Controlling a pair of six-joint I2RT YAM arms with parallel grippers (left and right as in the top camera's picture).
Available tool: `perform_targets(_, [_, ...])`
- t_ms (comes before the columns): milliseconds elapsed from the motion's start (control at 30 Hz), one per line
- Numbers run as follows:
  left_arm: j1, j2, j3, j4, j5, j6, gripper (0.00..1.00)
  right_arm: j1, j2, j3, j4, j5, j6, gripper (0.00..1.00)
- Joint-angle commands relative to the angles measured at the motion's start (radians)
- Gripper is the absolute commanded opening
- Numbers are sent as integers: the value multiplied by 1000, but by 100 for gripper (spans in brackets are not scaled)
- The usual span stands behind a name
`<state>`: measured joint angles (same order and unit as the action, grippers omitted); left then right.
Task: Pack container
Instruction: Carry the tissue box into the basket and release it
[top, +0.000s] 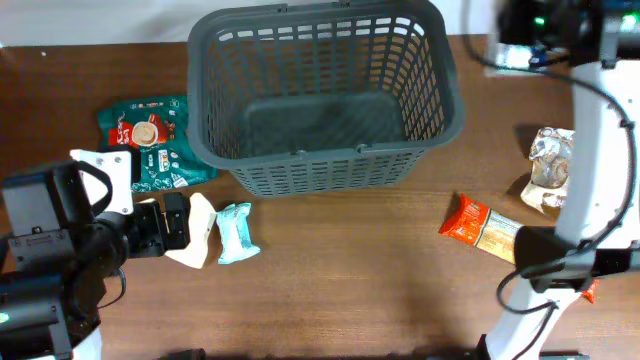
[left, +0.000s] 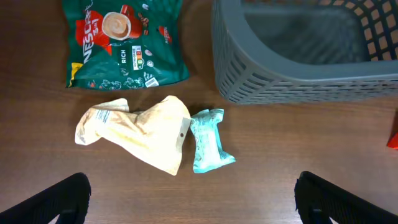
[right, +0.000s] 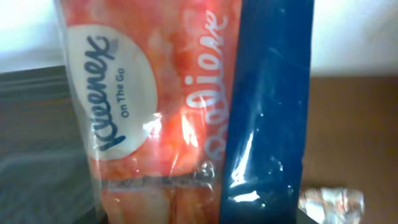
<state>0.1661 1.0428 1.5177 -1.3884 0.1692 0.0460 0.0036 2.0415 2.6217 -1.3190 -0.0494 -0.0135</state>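
Left hand (left: 193, 199) spread wide, holding nothing. Right hand (top: 580, 280) grasping Kleenex pack (right: 168, 112), as I read it. Container (top: 320, 175) upper centre on counter (top: 350, 280), only bare base showing.

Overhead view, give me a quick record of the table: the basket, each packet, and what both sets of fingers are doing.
container: dark grey basket, empty, far centre of table
left of it: green Nescafe packet, lying flat
before left gripper: cream packet touching teal packet
right side: orange packet; clear crinkled packet
left gripper: fingers open, holding nothing
right wrist view: Kleenex pack fills the frame; fingers not visible
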Motion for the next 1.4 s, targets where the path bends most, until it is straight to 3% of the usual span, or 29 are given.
perform_targets(0, [7,-1,2,3,14,16,99,125,-44,90,-21,-30,-254,51])
perform_targets(233, [7,-1,2,3,14,16,99,355,-37,52,-134,-100,-713,52])
perform_targets(500, [7,-1,2,3,14,16,99,428,-36,-134,-126,-196,-892,56])
perform_targets(733, [7,-1,2,3,14,16,99,427,-36,-304,-61,-206,-949,59])
perform_targets(833, [7,-1,2,3,14,16,99,428,-36,-314,-63,-206,-951,62])
perform_targets(967, [7,-1,2,3,14,16,99,428,-40,-293,-61,-206,-924,92])
perform_targets(1067, [7,-1,2,3,14,16,99,423,-56,-236,-64,-201,-838,99])
perform_targets(1367, [7,-1,2,3,14,16,99,302,-159,-29,-63,39,-521,99])
